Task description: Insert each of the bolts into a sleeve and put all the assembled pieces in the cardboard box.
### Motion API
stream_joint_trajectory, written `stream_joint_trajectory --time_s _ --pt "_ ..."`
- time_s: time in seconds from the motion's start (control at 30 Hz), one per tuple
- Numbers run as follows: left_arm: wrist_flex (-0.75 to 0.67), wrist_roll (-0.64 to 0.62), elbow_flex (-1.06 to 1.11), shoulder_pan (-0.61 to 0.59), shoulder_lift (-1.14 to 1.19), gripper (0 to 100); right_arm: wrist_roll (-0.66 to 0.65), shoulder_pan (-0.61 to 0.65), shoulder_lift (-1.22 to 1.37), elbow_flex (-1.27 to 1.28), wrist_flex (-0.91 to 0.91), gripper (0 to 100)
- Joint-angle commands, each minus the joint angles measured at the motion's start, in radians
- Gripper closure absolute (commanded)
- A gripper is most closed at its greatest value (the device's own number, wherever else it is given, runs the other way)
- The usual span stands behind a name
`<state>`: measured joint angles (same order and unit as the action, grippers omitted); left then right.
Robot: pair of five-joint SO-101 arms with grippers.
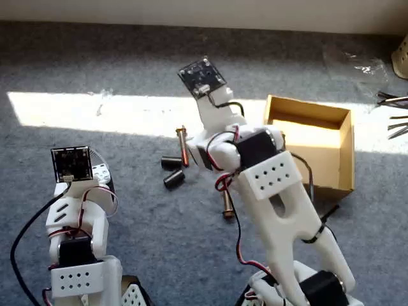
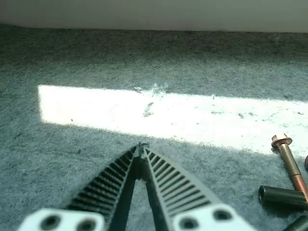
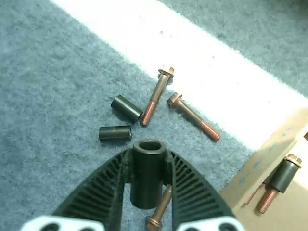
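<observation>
Three sleeves by your count? (K)

Yes. Held sleeve: clamped in the right pincer, fingers closed on its sides, bore open toward the wrist camera, long axis roughly along the fingers. Second sleeve and third sleeve: both on their sides on the bench, near each other, axes at an angle. (M)

Bolts? (K)

Three loose, all lying flat. First bolt: head away from the pincer, threaded tip just beside the second sleeve. Second bolt: head near the first bolt's shank, threads aimed toward the cardboard box. Third bolt: under the right pincer, partly hidden by the held sleeve. Two assembled pieces lie inside the box, one with head showing at one end of its sleeve, threads at the other. (M)

Arm poses? (K)

Right arm: stretched over mid-bench, wrist bent down beside the box. Left arm: folded at the near left, well apart from the parts. Left pincer: fingers together, nothing between them, tips well above the bench. (M)
</observation>
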<state>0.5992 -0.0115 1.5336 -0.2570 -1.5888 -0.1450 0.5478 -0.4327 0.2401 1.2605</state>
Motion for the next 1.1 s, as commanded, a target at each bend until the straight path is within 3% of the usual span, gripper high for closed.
stream_joint_trajectory --time_s 0.0,0.3,0.8,1.07 --pt "0.068 0.003 -0.114 0.018 -0.002 99 -0.003 -0.028 -0.154 0.12 -0.067 99.4" --pt "0.172 0.078 -0.202 0.13 -0.002 99 -0.003 -0.099 -0.357 0.423 -0.196 99.4" --pt "0.176 0.08 -0.291 0.133 0.005 99 0.048 -0.154 -0.538 0.705 -0.314 99.4" --pt "0.173 0.078 -0.469 0.145 0.334 99 0.048 -0.156 -0.565 0.881 -0.472 99.4"
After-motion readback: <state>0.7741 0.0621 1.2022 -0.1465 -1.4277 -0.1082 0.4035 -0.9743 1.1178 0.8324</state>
